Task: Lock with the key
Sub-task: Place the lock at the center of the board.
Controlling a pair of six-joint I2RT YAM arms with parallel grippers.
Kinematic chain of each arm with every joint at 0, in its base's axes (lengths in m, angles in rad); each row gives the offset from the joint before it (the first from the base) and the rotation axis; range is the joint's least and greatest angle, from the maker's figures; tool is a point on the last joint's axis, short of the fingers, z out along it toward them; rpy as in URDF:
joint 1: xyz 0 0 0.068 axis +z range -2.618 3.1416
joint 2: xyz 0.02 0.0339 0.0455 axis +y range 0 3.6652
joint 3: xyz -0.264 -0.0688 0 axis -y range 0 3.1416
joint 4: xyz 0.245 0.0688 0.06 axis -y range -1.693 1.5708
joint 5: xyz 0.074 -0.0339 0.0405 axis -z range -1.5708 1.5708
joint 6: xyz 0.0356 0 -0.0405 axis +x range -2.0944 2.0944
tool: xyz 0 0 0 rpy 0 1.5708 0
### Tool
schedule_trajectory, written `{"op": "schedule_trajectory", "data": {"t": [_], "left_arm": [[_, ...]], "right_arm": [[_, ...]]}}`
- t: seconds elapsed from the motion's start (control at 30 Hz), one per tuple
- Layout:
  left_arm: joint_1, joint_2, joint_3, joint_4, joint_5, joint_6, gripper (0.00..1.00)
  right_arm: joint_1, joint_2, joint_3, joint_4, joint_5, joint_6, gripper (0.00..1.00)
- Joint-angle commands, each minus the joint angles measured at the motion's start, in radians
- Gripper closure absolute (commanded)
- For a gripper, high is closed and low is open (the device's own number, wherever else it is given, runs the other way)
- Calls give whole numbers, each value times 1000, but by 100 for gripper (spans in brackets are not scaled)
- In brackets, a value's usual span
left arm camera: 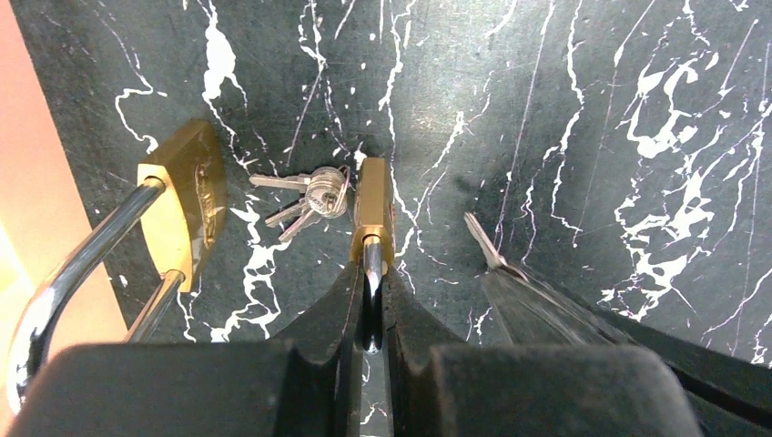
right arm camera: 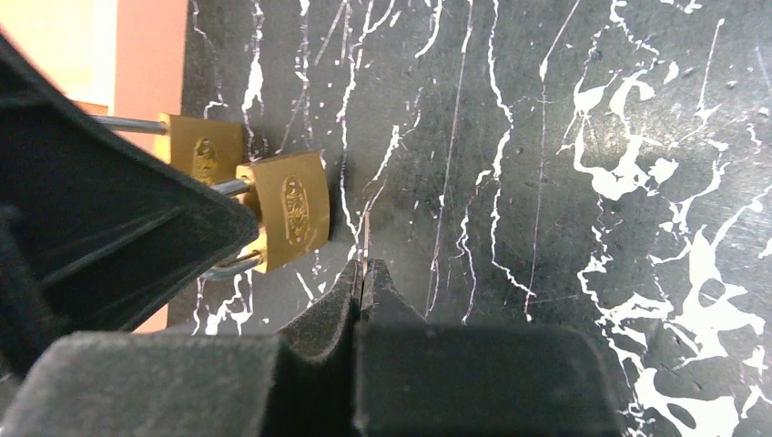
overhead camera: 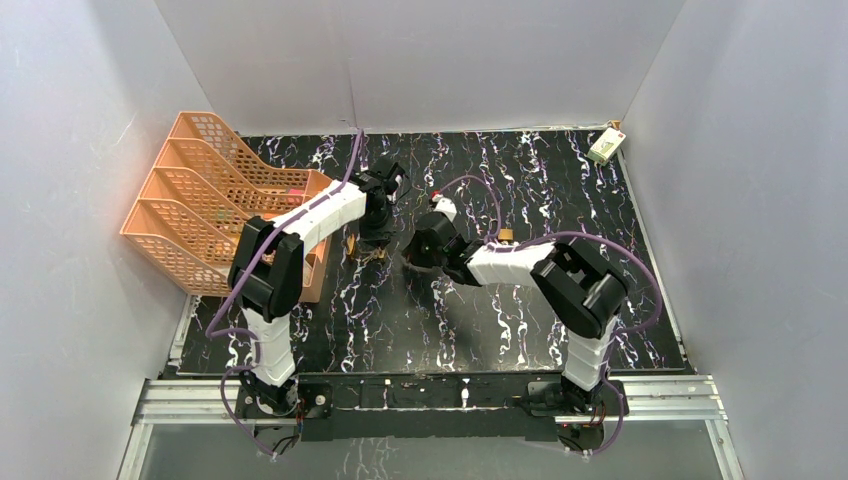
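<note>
Left gripper (left arm camera: 373, 271): the fingers are clamped on the steel shackle (left arm camera: 372, 248) of a small brass padlock (left arm camera: 373, 196). From the left wrist the padlock is seen edge-on, its body pointed away from the fingers. From the right wrist its stamped face is shown. Whether the body is touching the tabletop cannot be told.

Right gripper (right arm camera: 362, 275): the fingers are pressed together on a thin silver key (left arm camera: 481, 238). From its own wrist only a fine edge of the blade is seen ahead of the fingertips. From the left wrist the blade is seen protruding, its tip bare. The key is held to the right of the small brass padlock, near it but apart from it.

Surroundings, all referred to the small brass padlock:
- A bunch of small silver keys on a ring (left arm camera: 314, 193) is laid flat just to its left.
- Further left, a larger brass padlock with a long steel shackle (left arm camera: 187, 205) is laid on the black, white-veined marble tabletop (overhead camera: 500, 320). The bunch is placed between the two padlocks.
- Beyond that larger padlock, further left again, a stack of orange mesh plastic trays (overhead camera: 215, 190) is set at the table's edge.
- Well apart to the far right, in the back corner, a small white box (overhead camera: 606, 146) is seen.

In the top view both arms are bent inward, and the two grippers are brought near each other at mid-table.
</note>
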Motion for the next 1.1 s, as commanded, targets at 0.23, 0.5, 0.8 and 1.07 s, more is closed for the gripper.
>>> {"op": "schedule_trajectory", "data": {"t": [0.23,0.5,0.8,1.07], "left_arm": [[-1,18,21,-11,16,19,100],[-2,39,52,-45,16,37,78],[0,43,91,-75,5,46,52],[0,28,149,-95,-12,62,38]], "right_arm": [[6,72,36,79,-1,62,100],[5,112,40,109,2,80,100],[6,137,30,123,32,114,100],[6,132,27,82,56,126,71]]}}
